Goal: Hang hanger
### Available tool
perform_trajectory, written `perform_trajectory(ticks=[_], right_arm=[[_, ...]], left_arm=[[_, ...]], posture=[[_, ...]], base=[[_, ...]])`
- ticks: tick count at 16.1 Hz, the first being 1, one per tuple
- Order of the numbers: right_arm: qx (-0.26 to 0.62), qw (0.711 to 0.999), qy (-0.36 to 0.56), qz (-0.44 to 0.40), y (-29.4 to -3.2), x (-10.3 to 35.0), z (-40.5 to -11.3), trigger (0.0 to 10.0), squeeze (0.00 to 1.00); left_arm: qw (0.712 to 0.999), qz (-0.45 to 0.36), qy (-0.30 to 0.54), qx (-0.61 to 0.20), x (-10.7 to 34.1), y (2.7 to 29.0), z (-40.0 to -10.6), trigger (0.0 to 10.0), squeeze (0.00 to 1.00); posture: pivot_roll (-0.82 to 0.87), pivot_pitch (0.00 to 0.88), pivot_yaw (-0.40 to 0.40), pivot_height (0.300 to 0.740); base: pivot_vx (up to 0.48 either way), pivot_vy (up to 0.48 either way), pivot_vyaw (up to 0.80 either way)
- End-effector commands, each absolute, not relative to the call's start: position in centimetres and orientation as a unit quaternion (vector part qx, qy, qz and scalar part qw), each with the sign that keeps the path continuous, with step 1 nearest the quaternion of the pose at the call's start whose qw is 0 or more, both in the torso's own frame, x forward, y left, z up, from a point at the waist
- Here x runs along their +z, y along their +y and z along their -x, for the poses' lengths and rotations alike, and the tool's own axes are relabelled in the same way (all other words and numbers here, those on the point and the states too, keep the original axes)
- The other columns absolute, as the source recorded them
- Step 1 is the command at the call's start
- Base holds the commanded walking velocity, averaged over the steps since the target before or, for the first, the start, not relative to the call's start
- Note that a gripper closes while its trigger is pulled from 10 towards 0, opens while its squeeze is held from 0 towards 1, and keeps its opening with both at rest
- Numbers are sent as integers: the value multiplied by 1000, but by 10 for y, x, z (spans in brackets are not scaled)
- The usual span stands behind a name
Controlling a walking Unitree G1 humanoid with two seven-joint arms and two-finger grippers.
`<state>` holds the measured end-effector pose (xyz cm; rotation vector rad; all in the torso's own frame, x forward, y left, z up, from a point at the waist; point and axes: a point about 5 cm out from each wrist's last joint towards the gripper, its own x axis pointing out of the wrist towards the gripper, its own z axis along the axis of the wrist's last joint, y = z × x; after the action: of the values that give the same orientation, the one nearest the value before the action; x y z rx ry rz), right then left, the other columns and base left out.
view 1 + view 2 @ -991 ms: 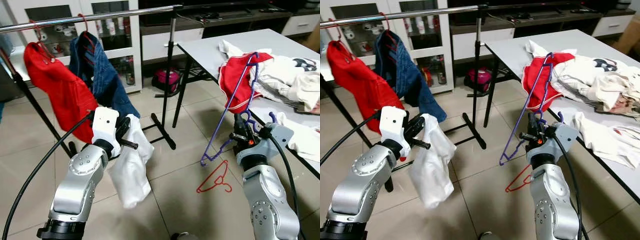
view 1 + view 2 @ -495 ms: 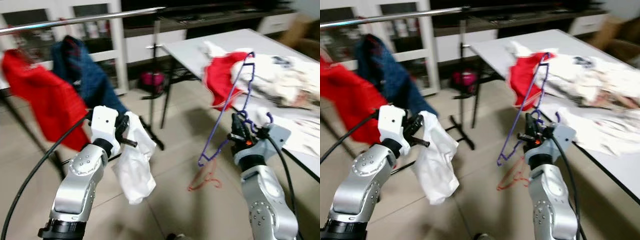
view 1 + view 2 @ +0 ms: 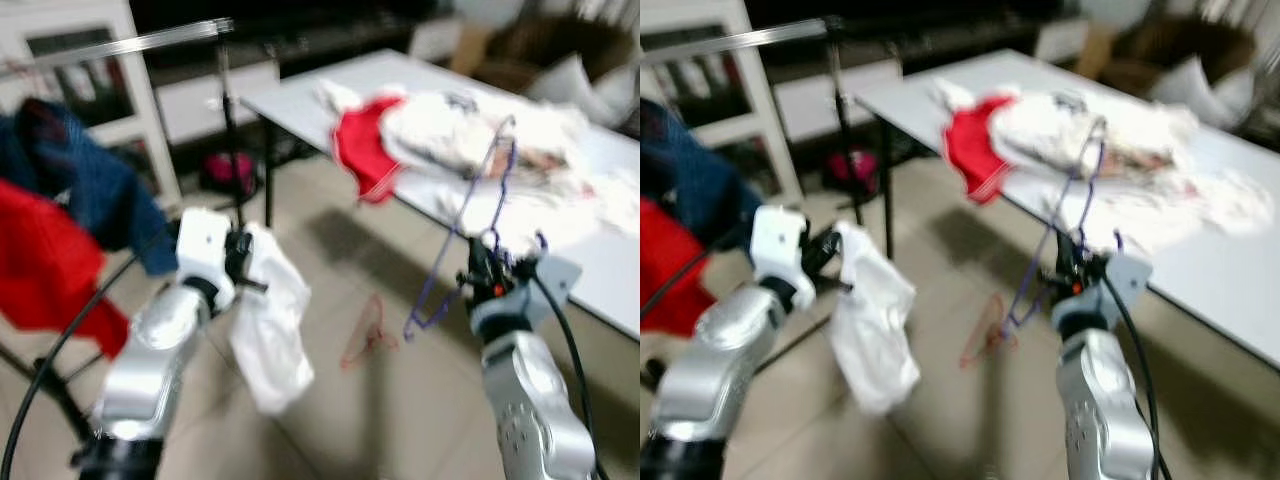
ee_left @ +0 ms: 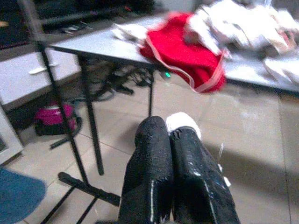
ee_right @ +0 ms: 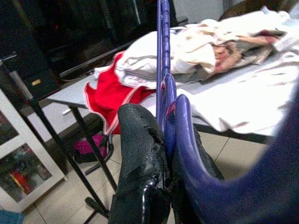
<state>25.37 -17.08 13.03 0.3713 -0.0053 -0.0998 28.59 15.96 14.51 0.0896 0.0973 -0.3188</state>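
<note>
**Both claws loaded beside the laundry surface**

The right claw (image 3: pixel 484 272) is clamped on a purple hanger (image 3: pixel 472 225), whose thin frame rises tilted above it, just off the near edge of the surface (image 3: pixel 300 95). In the right wrist view its black fingers (image 5: pixel 138 154) press the hanger's neck between them. The left claw (image 3: pixel 240 268) is pinched tight on a white garment (image 3: pixel 272 330), which hangs limp over the floor, well left of the surface. A red hanger (image 3: pixel 365 335) lies on the floor tiles near the surface's edge. A red garment (image 3: pixel 362 150) droops over that edge, with pale clothes (image 3: pixel 470 125) heaped behind it. The head views are blurred.
</note>
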Motion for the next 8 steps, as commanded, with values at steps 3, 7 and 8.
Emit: perform_trajectory(ticks=[3,7,8], right_arm=[[-58,984,15,-169,-182,128,-249,10000,0],[-51,987,35,-151,-180,124,-246,10000,0],[-52,987,38,-146,-180,124,-246,10000,0]], left_arm=[[982,-37,36,-179,150,148,-285,10000,0],[982,-38,49,-180,148,147,-285,10000,0],[981,-39,49,-182,147,147,-285,10000,0]], posture=[[-129,0,3,740],[-130,0,4,740],[-130,0,4,740]], base=[[0,0,-742],[0,0,-720],[0,0,-800]])
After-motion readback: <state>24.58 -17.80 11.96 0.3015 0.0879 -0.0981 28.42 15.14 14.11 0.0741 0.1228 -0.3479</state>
